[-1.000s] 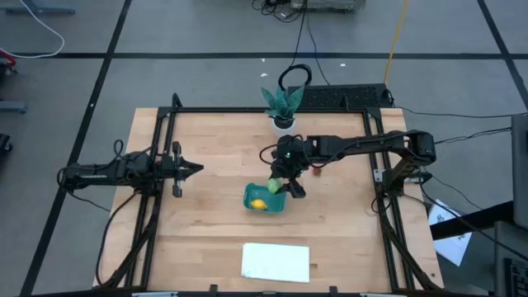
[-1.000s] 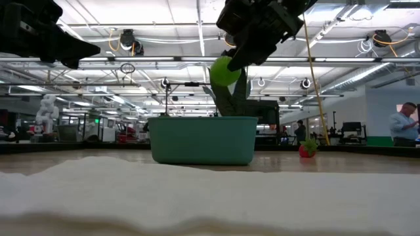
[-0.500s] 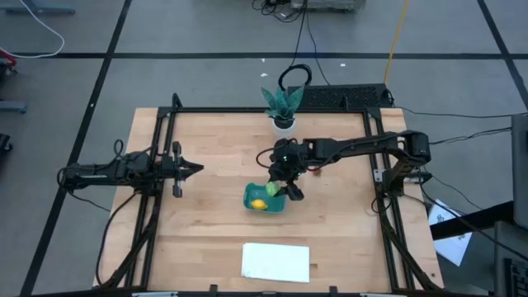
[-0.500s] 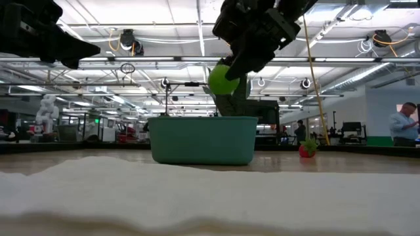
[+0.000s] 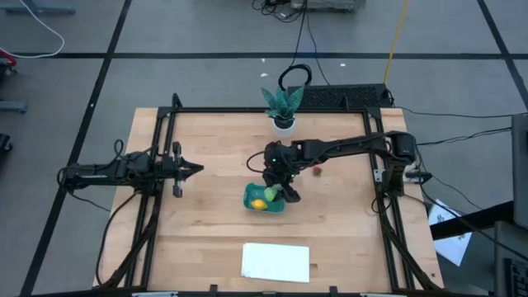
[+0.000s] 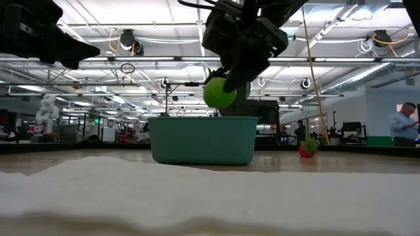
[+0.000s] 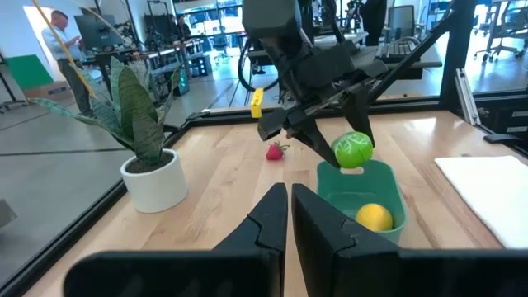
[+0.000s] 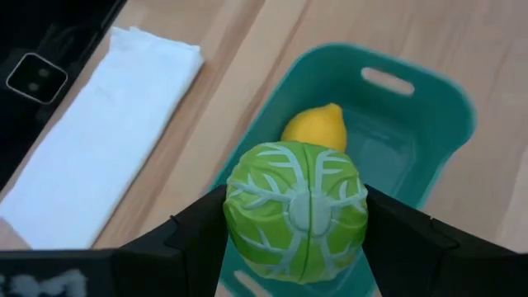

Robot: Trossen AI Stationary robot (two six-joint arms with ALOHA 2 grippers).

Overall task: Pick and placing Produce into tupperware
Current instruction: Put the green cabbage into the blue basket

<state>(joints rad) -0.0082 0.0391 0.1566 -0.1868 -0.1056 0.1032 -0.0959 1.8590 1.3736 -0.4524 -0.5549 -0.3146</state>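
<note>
**Green ball held above tub; lemon inside; red piece on the table**

The right gripper (image 6: 226,85) hangs over the teal tub (image 5: 250,198), near the middle of the table (image 5: 206,247). Its two fingers are clamped on either side of the round green ball (image 6: 218,92), which shows pale leaf veins (seen plainly in the right wrist view (image 8: 295,209)). In the low view the ball sits just above the tub's rim (image 6: 202,119), clear of it, toward the right half of the tub. From above, the ball (image 5: 272,192) is over the tub's right end.

The yellow lemon (image 8: 318,125) lies on the tub floor; it also shows from above (image 5: 259,205) and from the left wrist (image 7: 374,217).

The small red piece (image 7: 276,151) rests on the bare wood, apart from the tub, on the side toward the right arm's base (image 5: 317,172).

The left gripper (image 5: 196,169) is idle at the left side of the table, well apart from the tub, its fingers (image 7: 318,219) closed together with nothing between them.

A potted plant (image 5: 282,103) stands at the far edge. A white sheet (image 5: 275,261) lies flat near the front edge.
</note>
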